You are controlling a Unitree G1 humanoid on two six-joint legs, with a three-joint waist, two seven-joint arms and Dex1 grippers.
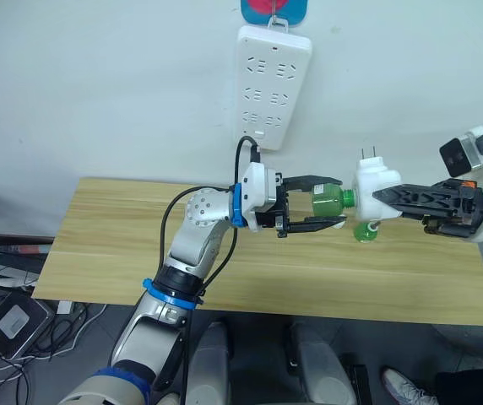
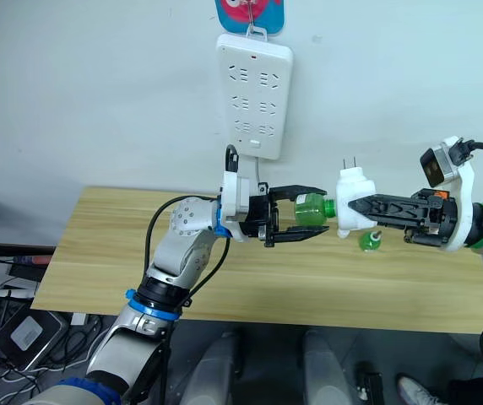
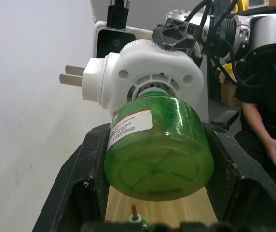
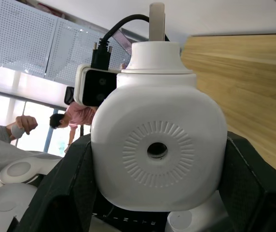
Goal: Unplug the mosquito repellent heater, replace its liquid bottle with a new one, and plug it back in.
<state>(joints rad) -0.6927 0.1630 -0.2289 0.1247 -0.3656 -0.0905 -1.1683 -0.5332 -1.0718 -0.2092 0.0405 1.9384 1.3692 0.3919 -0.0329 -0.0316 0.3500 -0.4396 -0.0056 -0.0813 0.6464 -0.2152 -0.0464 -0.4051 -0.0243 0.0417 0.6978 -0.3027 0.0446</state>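
Above the wooden desk [image 1: 225, 253], below the wall power strip [image 1: 271, 84], the right claw [image 1: 385, 196] clamps the mosquito repellent heater [image 1: 375, 187], prongs upward. Its long axis lies left-right; the green bottle [image 1: 330, 199] points left, held by the left claw [image 1: 330, 202]. Another green bottle [image 1: 366, 231] sits just beneath.

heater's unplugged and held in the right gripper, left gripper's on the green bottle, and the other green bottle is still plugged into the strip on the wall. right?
One error. The other green bottle stands on the table below the heater, as the left eye view shows; the power strip has nothing plugged in. The rest holds: right gripper on the heater, left gripper around the green bottle.
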